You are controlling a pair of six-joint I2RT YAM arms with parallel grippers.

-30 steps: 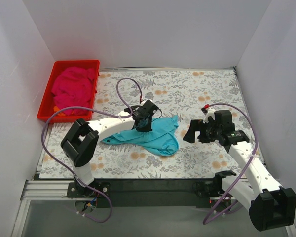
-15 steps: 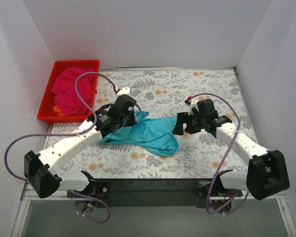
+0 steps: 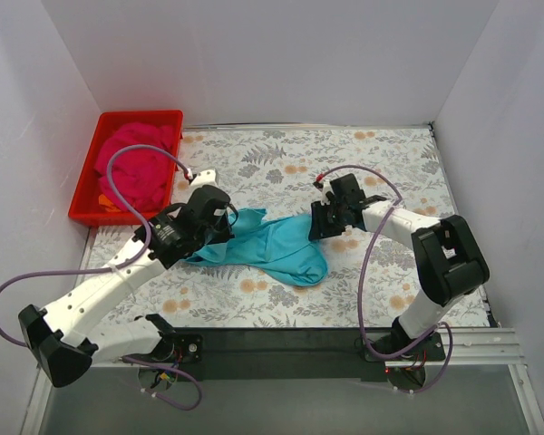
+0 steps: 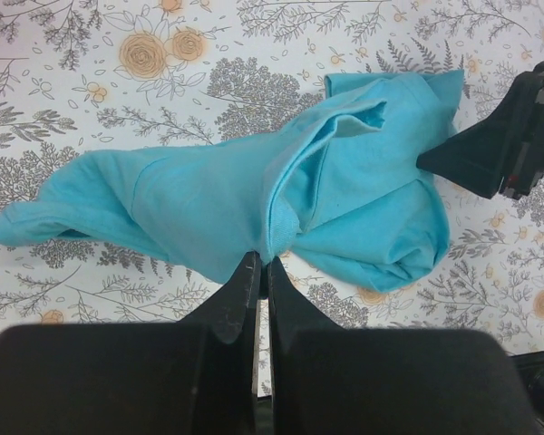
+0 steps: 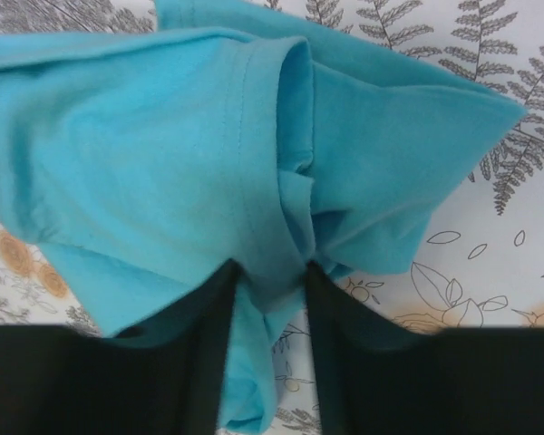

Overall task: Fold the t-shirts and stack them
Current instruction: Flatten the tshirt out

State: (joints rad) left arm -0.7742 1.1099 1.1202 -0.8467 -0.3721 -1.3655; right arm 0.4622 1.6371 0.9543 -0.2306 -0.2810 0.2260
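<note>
Overhead view of a floral-print desk (image 3: 372, 159) w/ white walls on three sides & two white-and-black robot arms reaching in from the near edge.

A turquoise t-shirt (image 3: 276, 246) lies crumpled at approx the centre of the desk, spread left to right, bunched & rounded at its near right end. It isn't folded.

The left hand (image 3: 225, 220) is raised well above the desk, over the left-middle part of the shirt. In the left wrist view its two black fingers (image 4: 240, 290) are nearly pressed together, w/ only a thin slit btwn them, pinching a raised fold of the turquoise cloth at their tips.

The right hand (image 3: 319, 225) is at the shirt's far right edge, opposite the left. In the right wrist view its fingers (image 5: 219, 299) stand partly apart, w/ a thick hemmed bunch of the cloth caught btwn them, looks like a sleeve end. The cloth fills the gap.

A pink t-shirt (image 3: 131, 161) lies heaped & unfolded inside a red tray (image 3: 83, 201) at the far left corner of the desk, well apart from the turquoise one.
</note>
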